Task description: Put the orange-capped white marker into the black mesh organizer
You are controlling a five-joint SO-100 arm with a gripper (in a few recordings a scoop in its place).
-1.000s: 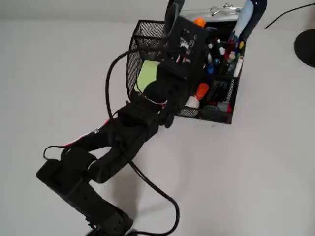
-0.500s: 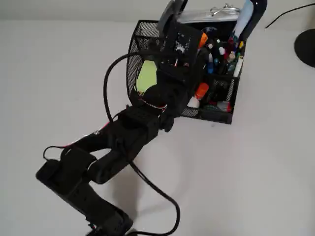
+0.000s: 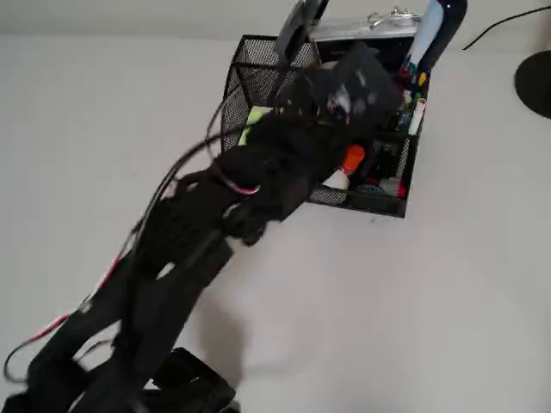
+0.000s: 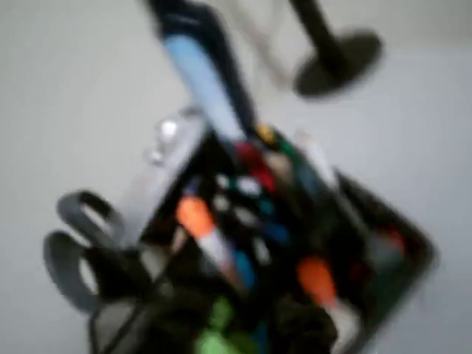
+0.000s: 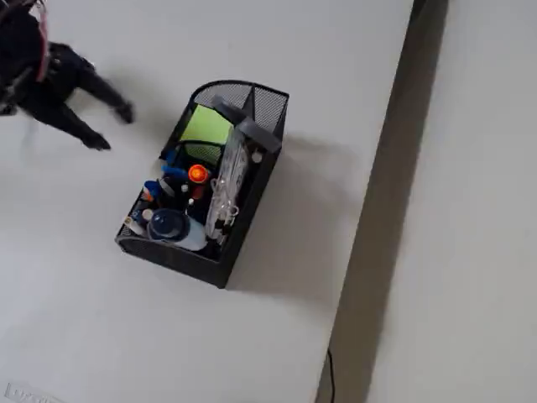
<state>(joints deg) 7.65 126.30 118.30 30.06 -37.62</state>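
Black two-finger gripper (image 5: 113,128): spread wide, empty; stands well apart from the black wire-mesh organizer (image 5: 252,99); beyond its rim, slim orange-capped white marker (image 5: 198,174) upright among pens in a middle compartment; probably light, stiff, smooth-barrelled, slippery; best pinched mid-barrel; from the fixed view, cap top; in the blurred wrist view, white barrel beneath the cap (image 4: 198,215).
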